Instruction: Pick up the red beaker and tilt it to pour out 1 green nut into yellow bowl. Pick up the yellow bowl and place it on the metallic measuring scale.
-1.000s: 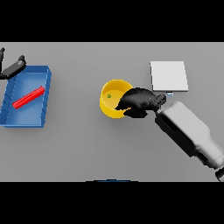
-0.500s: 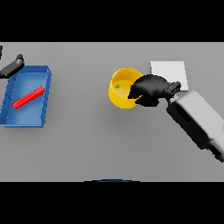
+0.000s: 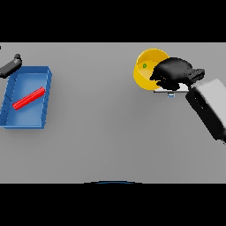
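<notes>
Right hand (image 3: 174,73): head view, your right arm comes in from the right edge; dark fingers curl around the right rim of the yellow bowl (image 3: 148,69), clamped on it.
Yellow bowl: upper right of the grey table (image 3: 110,132), about upright, its opening facing up; you cannot tell whether it is lifted or resting.
Green nut (image 3: 144,66): small green dot inside the bowl, on the bottom.
Measuring scale (image 3: 170,92): mostly hidden under your right hand and the bowl; only a pale sliver shows just below the hand, touching the bowl's lower right edge in this view.
Left hand (image 3: 11,66): far left edge, just above the blue tray (image 3: 46,99); only part shows, you cannot tell finger state.
Red beaker (image 3: 28,98): lies on its side inside the blue tray, slanted, well apart from the bowl.
Blue tray: left side of the table, well apart from your right hand.
</notes>
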Robot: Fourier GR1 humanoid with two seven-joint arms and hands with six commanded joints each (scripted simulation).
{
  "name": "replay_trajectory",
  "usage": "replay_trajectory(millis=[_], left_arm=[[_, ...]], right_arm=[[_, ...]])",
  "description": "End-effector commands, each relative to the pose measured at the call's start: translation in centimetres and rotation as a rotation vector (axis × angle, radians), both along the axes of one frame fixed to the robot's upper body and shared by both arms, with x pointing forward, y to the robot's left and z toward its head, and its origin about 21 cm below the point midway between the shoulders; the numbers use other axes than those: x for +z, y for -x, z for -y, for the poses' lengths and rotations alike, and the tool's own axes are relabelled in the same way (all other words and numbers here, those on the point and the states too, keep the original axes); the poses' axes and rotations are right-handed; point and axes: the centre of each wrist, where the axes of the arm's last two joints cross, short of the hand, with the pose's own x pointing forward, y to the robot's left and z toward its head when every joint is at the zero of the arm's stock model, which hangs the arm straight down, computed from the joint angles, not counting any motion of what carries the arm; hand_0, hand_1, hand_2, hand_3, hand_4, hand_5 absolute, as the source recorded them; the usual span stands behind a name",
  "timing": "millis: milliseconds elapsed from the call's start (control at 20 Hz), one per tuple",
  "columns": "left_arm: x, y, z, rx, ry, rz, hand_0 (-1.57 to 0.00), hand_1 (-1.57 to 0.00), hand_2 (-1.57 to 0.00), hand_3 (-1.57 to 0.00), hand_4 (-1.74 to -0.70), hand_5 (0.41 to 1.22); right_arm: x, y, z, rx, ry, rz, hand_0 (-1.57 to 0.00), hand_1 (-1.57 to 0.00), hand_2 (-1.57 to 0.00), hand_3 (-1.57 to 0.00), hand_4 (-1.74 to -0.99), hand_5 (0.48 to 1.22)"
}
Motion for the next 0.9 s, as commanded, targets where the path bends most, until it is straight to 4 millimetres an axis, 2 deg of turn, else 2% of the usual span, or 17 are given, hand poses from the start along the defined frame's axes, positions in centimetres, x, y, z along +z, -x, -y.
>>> replay_trajectory(millis=[0, 150, 200, 350, 450, 650, 850], left_arm=[[-0.2, 0.1, 0.0, 0.0, 0.004, 0.004, 0.0, 0.0, 0.0, 0.0, -0.8, 0.754], [0.2, 0.0, 0.0, 0.005, 0.011, -0.001, 0.0, 0.0, 0.0, 0.0, -0.8, 0.753], [0.5, 0.2, 0.2, 0.004, 0.022, 0.007, 0.0, 0.0, 0.0, 0.0, -0.81, 0.752], [0.6, 0.7, 0.2, 0.015, 0.021, 0.003, 0.0, 0.0, 0.0, 0.0, -0.82, 0.762], [0.5, 0.9, 0.7, 0.014, 0.026, 0.002, 0.0, 0.0, 0.0, 0.0, -0.83, 0.767], [0.3, 0.8, 0.4, 0.032, 0.032, -0.019, 0.0, 0.0, 0.0, 0.0, -0.84, 0.775], [0.6, 0.9, 0.1, 0.038, 0.016, -0.014, 0.0, 0.0, 0.0, 0.0, -0.84, 0.785]], right_arm=[[0.1, -0.2, 0.3, -0.01, 0.005, 0.005, -1.56, -1.57, -1.57, -1.34, -1.724, 1.221], [-0.2, -0.7, 1.2, -0.005, 0.0, 0.001, -1.56, -1.57, -1.57, -1.27, -1.723, 1.221], [-0.3, -1.1, 1.2, -0.014, 0.001, 0.001, -1.57, -1.55, -1.57, -1.33, -1.725, 1.221], [-1.5, -2.2, 3.9, -0.154, 0.026, 0.002, -1.54, -1.46, -1.53, -1.45, -1.727, 1.221], [-2.2, -2.5, 4.2, -0.178, 0.018, -0.004, -1.53, -1.42, -1.5, -1.49, -1.729, 1.221], [-3.1, -3.0, 5.8, -0.228, 0.034, -0.024, -1.5, -1.34, -1.43, -1.54, -1.73, 1.221], [-3.8, -3.3, 6.0, -0.223, 0.044, -0.033, -1.4, -1.22, -1.34, -1.56, -1.73, 1.221]])
